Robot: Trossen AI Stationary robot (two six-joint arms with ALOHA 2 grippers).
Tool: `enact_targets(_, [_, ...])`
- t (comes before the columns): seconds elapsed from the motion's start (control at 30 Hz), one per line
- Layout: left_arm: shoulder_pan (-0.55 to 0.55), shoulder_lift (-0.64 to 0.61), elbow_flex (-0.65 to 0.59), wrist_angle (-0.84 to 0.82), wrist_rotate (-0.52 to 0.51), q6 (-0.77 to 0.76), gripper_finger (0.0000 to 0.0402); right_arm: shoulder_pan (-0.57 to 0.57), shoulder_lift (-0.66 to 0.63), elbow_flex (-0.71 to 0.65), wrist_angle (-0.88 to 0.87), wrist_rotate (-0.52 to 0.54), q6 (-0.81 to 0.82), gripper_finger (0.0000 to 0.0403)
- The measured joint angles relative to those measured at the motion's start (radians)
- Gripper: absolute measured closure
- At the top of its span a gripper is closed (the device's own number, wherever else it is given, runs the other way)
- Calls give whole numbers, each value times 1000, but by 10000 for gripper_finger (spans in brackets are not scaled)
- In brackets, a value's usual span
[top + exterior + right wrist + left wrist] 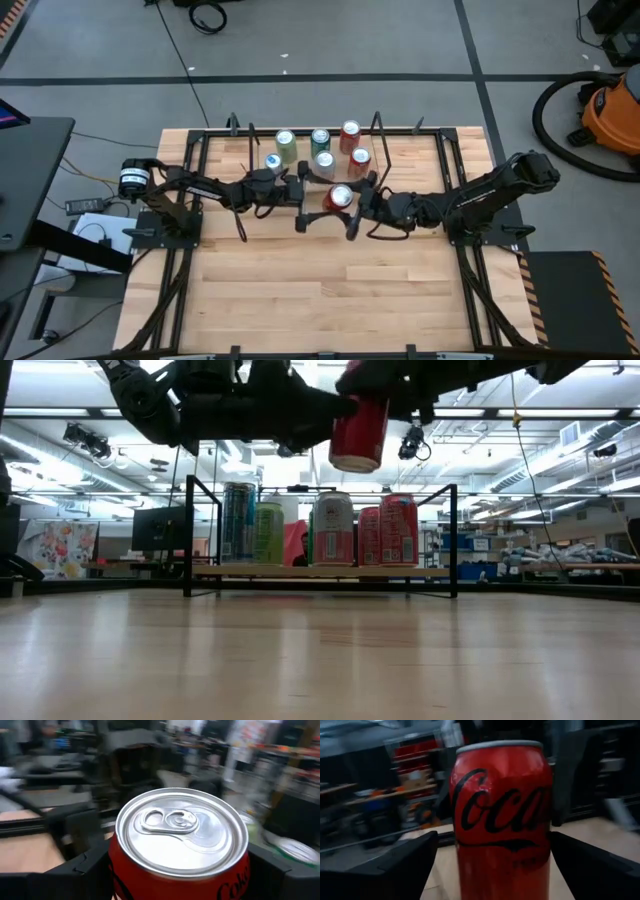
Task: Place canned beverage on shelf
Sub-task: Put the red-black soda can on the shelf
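A red Coca-Cola can (340,197) hangs in the air above the table's middle, in front of the shelf. It also shows in the low view (358,430). My right gripper (352,206) is shut on it. My left gripper (320,198) is open, with one finger on each side of the can (502,820) and a narrow gap showing on each side. The low light wood shelf (300,572) with black rod uprights stands at the far middle. Several cans (332,530) stand upright on it. My right gripper pinches the red can's side wall (114,865) between its two fingers, just below the top rim. The fingers come about level from the table's right. The can is lifted clear of the table, nearly upright with its silver top (182,830) up.
The cans on the shelf stand in two rows (320,150): green, silver, blue and red ones. Black frame rails (460,170) run along the table's left and right sides. The near half of the wood tabletop (320,290) holds no objects.
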Motion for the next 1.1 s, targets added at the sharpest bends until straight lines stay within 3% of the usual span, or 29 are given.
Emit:
enact_targets(0.27, [-98,0,0,-129,-372,80,6,41,0,-1,-99,290,173,82])
enact_targets(0.43, [-189,17,0,-174,-579,14,6,38,22,0,-148,319,330,82])
enact_targets(0.77, [-298,113,-1,-162,-688,-148,5,91,115,0,15,328,336,82])
enact_targets(1.1, [-373,249,-1,9,-766,-138,5,180,222,2,63,483,441,82])
